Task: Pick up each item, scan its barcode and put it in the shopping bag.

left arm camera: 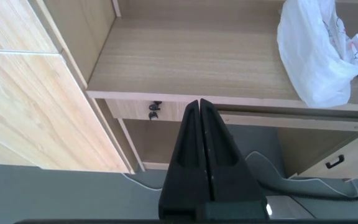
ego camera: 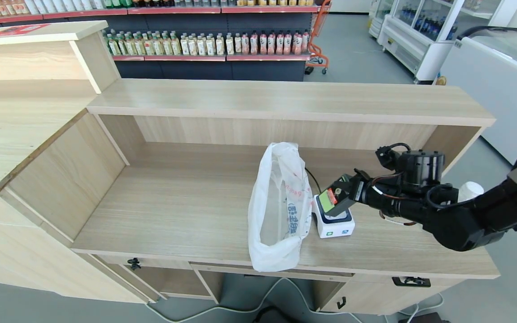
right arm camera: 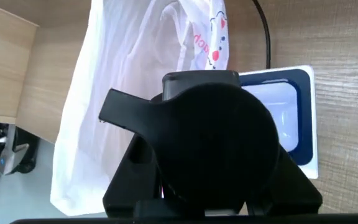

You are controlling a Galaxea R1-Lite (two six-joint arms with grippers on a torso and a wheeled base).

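L gripper (left arm camera: 199, 149) fingers pressed together, R gripper (ego camera: 335, 201) clamped, arm outstretched

The tabletop (ego camera: 173, 211) under the right end effector (ego camera: 346, 195) is pale wood-grain board, smooth and matt. The dark item (ego camera: 329, 200) clamped in it looks like matt black plastic with a green and orange label (paper or film, hard to tell). Just below it, the scanner (ego camera: 337, 226) is glossy white plastic with a blue face. Beside that end effector, the shopping bag (ego camera: 276, 211) is thin, crinkled, translucent white plastic film. The left end effector (left arm camera: 199, 112) is matt black.
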